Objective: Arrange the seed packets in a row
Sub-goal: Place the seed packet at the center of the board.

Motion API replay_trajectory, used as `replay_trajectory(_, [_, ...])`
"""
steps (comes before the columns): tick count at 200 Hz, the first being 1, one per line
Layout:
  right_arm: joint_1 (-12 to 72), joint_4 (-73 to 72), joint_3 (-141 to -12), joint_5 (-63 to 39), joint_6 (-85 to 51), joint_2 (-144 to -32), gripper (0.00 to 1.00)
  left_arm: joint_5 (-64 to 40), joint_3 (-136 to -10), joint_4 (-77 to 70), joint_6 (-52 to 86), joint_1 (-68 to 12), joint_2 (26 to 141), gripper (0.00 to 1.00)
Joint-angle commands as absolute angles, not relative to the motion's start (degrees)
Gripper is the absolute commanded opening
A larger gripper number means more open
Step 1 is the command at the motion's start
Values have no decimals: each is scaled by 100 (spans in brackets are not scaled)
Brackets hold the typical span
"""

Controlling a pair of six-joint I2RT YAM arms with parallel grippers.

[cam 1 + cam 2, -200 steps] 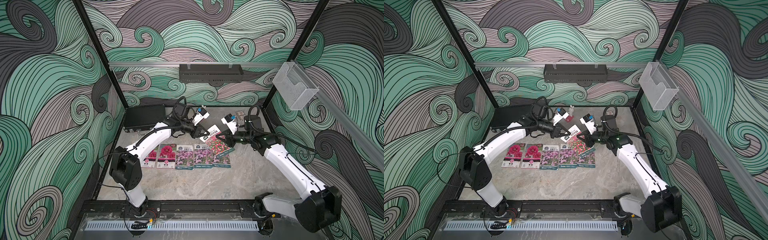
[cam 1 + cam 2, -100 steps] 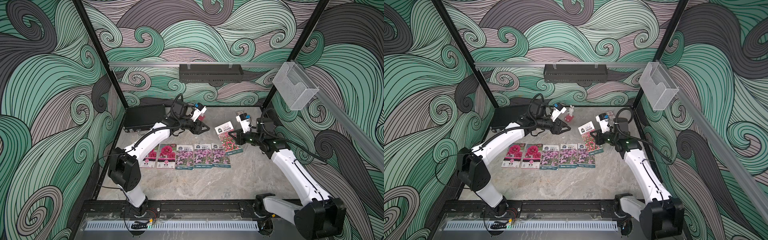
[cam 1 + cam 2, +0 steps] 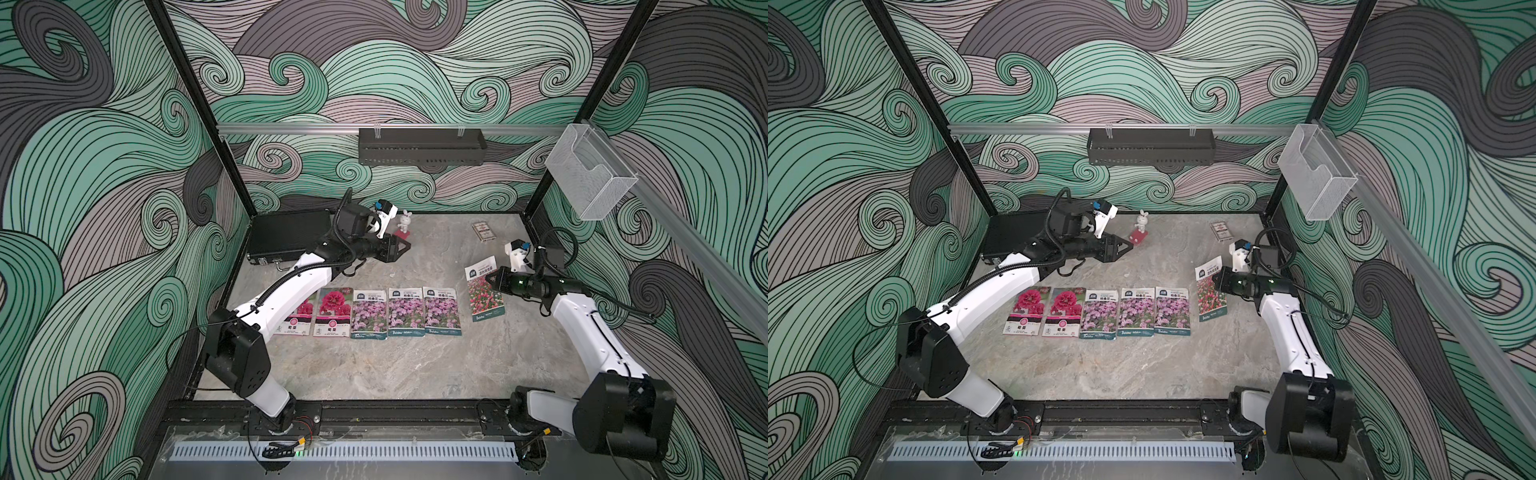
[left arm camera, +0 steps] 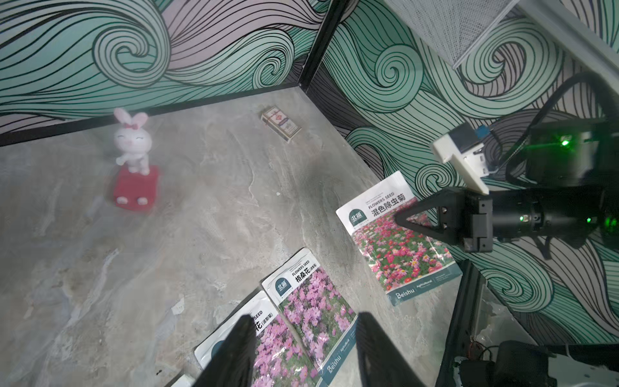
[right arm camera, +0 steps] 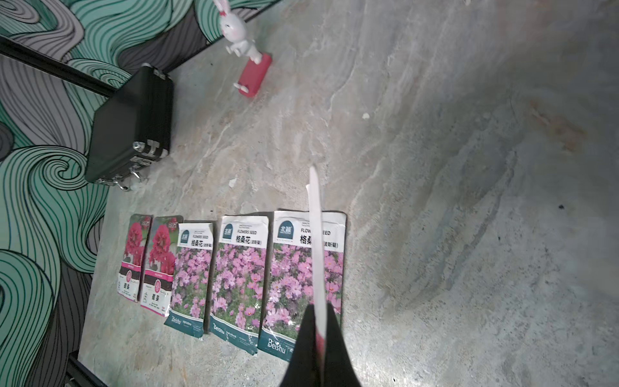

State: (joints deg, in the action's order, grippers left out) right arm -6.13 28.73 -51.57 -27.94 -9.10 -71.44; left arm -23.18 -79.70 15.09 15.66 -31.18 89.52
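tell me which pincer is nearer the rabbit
Left. The left pincer hangs open nearer the rabbit, high over the table. The right pincer is far off, shut on the red-pink packet.

Bare table (image 3: 395,374) is open all along the near side of the packet row (image 3: 405,311), and a strip is free between the row and the far case (image 3: 286,237), rabbit (image 3: 1143,220) and card box (image 3: 484,231). The left arm (image 3: 291,291) crosses the row's left end. At its right end, the gripped packet (image 3: 486,299) in the right gripper (image 3: 490,277) leaves a narrow gap.
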Motion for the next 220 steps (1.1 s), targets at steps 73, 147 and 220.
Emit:
replay_trajectory(73, [-664, 2915, -4960, -2266, -953, -8213, 0, -1514, -7471, 970, 2061, -3471, 7956, 50])
replay_trajectory(147, [-645, 2653, -4893, -2175, -1147, -8653, 1, -1485, -7384, 890, 2048, -3533, 7896, 50])
replay_trajectory(220, [-646, 2755, -4964, -1689, -1094, -8848, 24, -1503, -7353, 865, 2006, -3551, 7955, 50])
